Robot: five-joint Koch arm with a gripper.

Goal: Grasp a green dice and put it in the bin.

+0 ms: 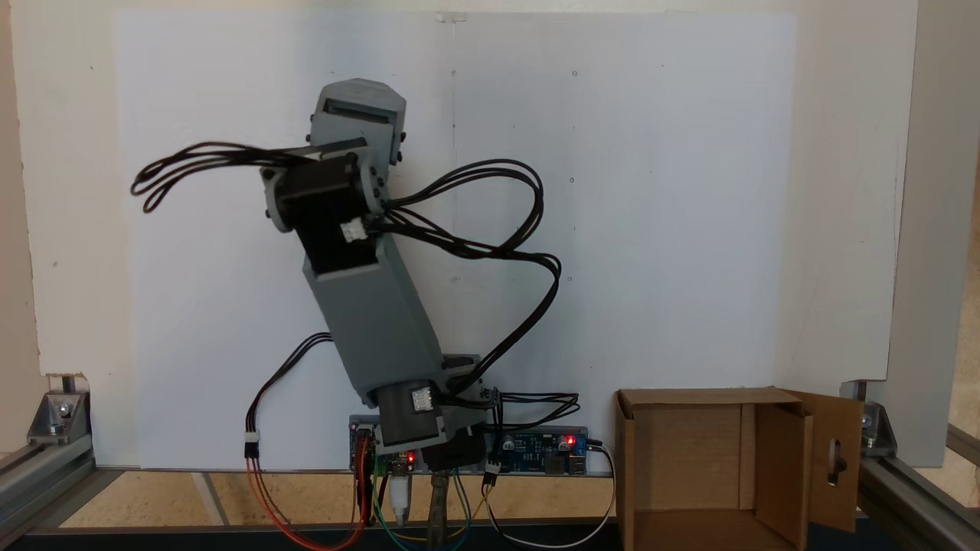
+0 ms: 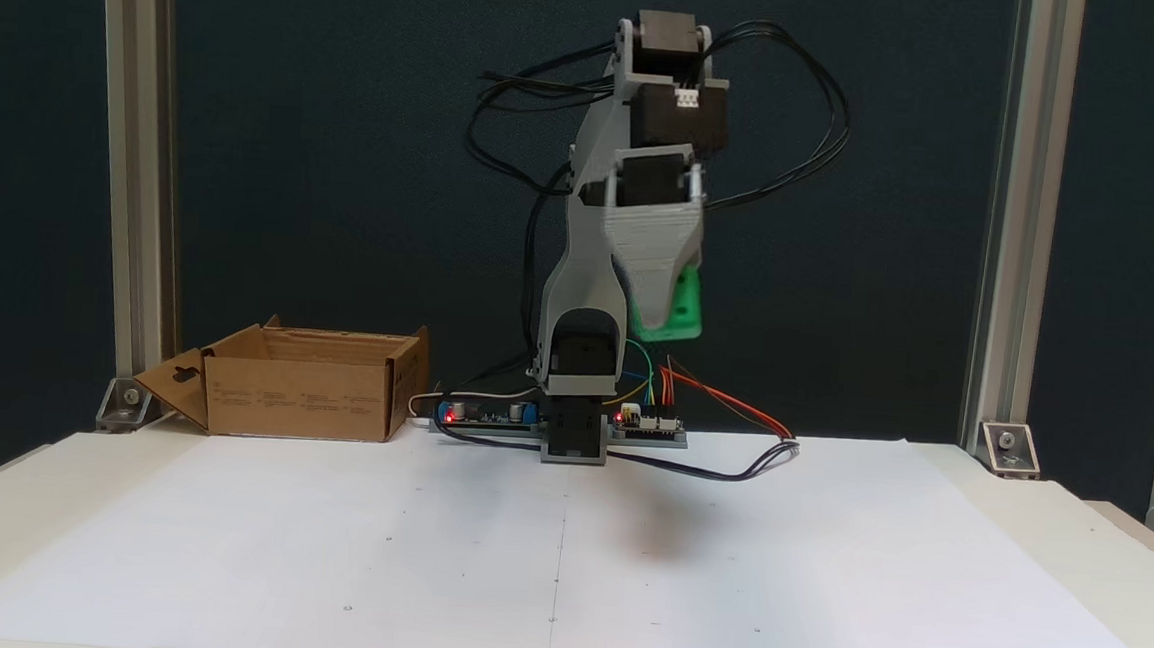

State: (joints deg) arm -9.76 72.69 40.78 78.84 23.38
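In the front fixed view the arm is raised well above the white sheet (image 2: 563,554), its gripper (image 2: 660,309) pointing down with the green dice (image 2: 678,310) pinched at the tip of the jaws; the picture there is smeared, so the grip looks closed on the cube, though how squarely the pads sit on it is hard to tell. The dice hangs high over the middle of the table, to the right of the arm's base in that view and well apart from the bin (image 2: 302,397), which stands at the back left corner beside the electronics board (image 2: 491,416). The step in hand appears to be the carry, and to do it well the arm should hold its height while it swings across to the box, so the cube passes over the upright flaps rather than clipping them, and should let go only once the tip is above the open middle, away from the slotted flap (image 1: 836,459) that leans outward. In the other fixed view the bin (image 1: 689,459) sits at the lower right with its mouth open; the inside walls and the visible floor look bare, with no dice in it yet.
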